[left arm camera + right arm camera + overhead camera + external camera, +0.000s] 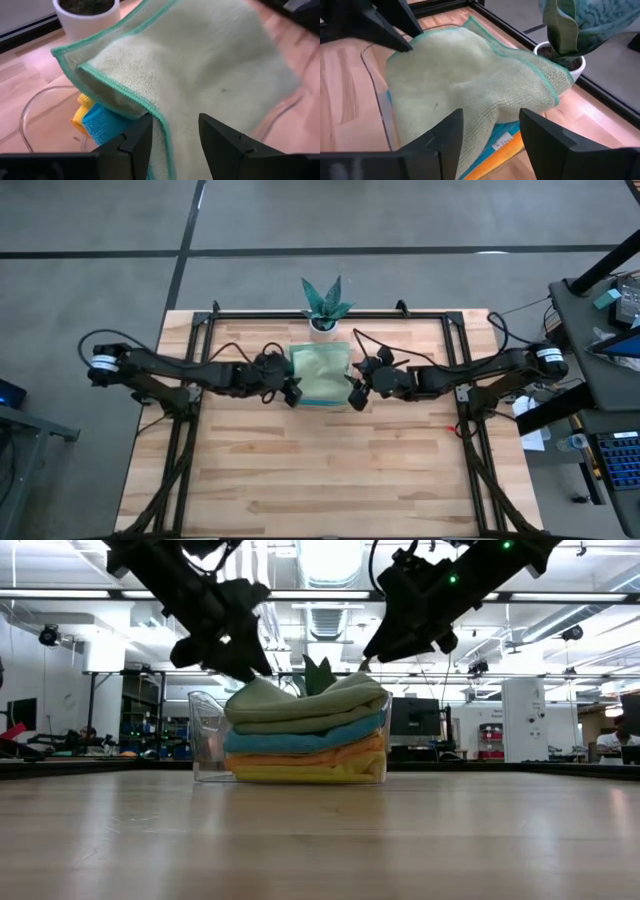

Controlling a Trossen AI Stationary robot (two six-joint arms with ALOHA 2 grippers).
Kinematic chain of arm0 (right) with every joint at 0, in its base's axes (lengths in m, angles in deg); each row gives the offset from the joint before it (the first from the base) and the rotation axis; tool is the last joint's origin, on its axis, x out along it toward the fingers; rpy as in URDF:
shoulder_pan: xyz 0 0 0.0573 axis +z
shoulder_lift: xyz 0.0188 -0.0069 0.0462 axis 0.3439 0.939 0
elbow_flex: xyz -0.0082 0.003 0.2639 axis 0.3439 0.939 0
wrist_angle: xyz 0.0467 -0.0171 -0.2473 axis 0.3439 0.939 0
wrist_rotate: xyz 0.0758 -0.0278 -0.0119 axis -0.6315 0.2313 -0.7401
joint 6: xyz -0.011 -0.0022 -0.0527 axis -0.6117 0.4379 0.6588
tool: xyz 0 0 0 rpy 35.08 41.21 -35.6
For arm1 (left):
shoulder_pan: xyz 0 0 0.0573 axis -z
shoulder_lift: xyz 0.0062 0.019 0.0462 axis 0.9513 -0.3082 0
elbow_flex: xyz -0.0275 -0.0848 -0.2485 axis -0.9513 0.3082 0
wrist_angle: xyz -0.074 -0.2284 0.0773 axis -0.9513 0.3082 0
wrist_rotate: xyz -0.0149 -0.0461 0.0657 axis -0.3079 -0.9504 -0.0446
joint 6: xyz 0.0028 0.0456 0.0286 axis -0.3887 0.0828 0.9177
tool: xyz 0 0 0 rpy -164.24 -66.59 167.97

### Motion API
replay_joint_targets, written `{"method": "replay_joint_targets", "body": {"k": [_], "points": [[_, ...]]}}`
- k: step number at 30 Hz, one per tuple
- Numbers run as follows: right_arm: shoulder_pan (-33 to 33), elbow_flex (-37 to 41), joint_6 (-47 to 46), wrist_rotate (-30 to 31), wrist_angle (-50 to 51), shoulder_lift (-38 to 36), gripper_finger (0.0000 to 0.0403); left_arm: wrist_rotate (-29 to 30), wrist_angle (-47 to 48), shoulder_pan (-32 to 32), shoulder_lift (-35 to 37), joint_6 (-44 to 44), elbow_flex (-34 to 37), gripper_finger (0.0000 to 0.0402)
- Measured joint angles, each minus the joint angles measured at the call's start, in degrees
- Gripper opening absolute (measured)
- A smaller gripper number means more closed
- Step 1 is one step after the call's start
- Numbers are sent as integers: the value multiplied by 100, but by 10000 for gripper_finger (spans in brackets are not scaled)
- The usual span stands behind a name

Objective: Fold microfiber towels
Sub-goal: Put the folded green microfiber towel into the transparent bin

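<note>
Folded towel stack in clear tray, plant mostly hidden behind

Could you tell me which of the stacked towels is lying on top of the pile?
The pale green towel; the teal-blue towel, orange towel and yellow towel lie beneath it.

Four folded towels stacked in one clear tray: pale green, teal-blue, orange, yellow. One potted plant. Two robot arms.
</note>
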Motion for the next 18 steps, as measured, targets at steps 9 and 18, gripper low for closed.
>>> {"method": "replay_joint_targets", "body": {"k": [9, 18], "points": [[42, 0, 147, -2, 39, 9, 170, -153, -10, 0, 610, 0, 42, 144], [39, 0, 298, -6, 32, 5, 168, -157, -290, 11, 825, 0, 55, 144]]}}
